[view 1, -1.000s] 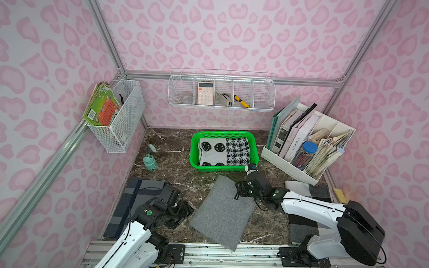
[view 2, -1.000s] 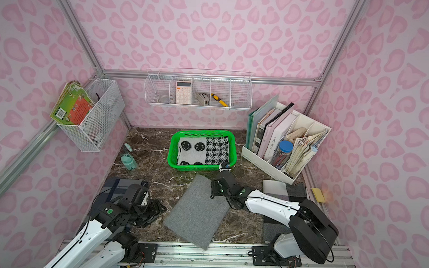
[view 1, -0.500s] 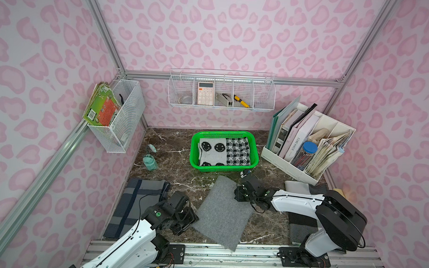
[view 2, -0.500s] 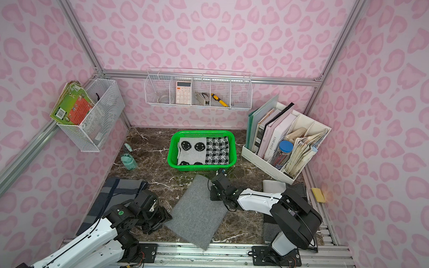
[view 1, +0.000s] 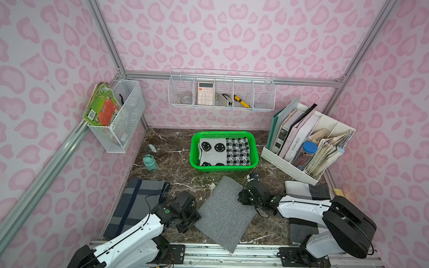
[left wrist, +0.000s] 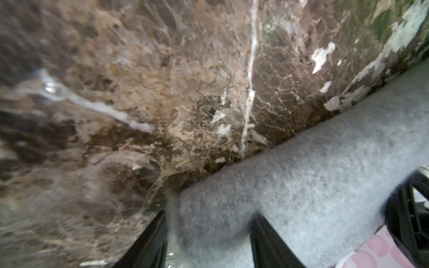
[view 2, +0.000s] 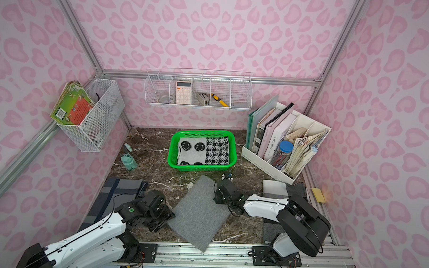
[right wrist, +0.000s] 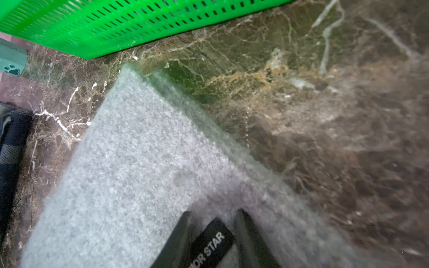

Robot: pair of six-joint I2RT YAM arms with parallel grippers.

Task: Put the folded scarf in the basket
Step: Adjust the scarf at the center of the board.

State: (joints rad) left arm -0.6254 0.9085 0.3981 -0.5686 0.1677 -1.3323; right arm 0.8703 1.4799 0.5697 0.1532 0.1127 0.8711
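The folded scarf is plain grey and lies flat and askew on the marble table, in front of the green basket. My left gripper is low at the scarf's left edge. In the left wrist view its jaws stand open astride a bulge of the grey scarf. My right gripper is at the scarf's right edge. In the right wrist view it is shut on the scarf, with a black label between the fingers. The basket's wall is just beyond.
A smiley-face scarf and a houndstooth scarf lie in the basket. A dark striped scarf lies at the left and a grey-and-white one at the right. A file organiser stands back right, a teal bottle back left.
My left gripper has moved right to the scarf's left edge, its jaws narrowing a little. My right gripper has shifted onto the scarf's right edge and closed on it.
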